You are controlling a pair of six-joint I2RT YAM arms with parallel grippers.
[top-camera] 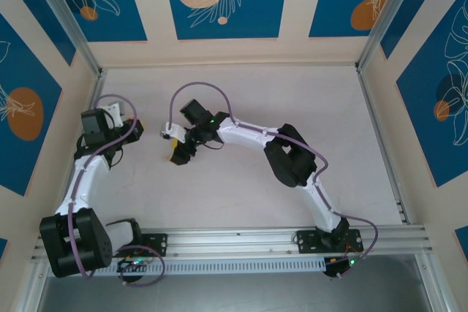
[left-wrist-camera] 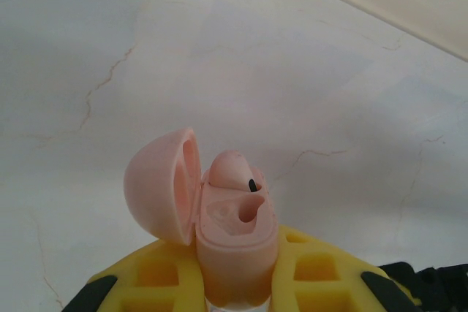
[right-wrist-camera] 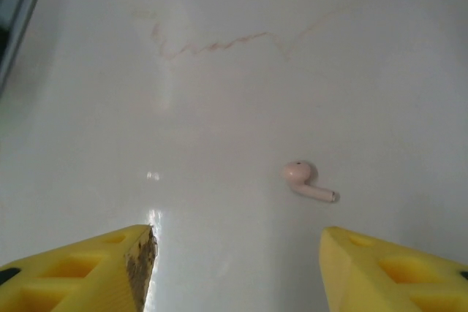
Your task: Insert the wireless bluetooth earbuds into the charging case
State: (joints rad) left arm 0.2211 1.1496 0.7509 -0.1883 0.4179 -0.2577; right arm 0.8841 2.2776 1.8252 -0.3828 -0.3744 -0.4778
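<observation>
One earbud [right-wrist-camera: 307,180] is lying on the bench [right-wrist-camera: 219,71], nearer its left edge, ahead of the right gripper [right-wrist-camera: 238,253], its fingers standing spread for a pickup; the left gripper [left-wrist-camera: 234,286] is pinching the charging case [left-wrist-camera: 234,242], lid swung open, offering the empty socket beside the seated earbud [left-wrist-camera: 231,169].

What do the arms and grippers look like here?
Both the left arm and right arm have white links, bulky black joints and a looping purple cable. The left gripper and right gripper have yellow fingers with moulded pockets.
</observation>
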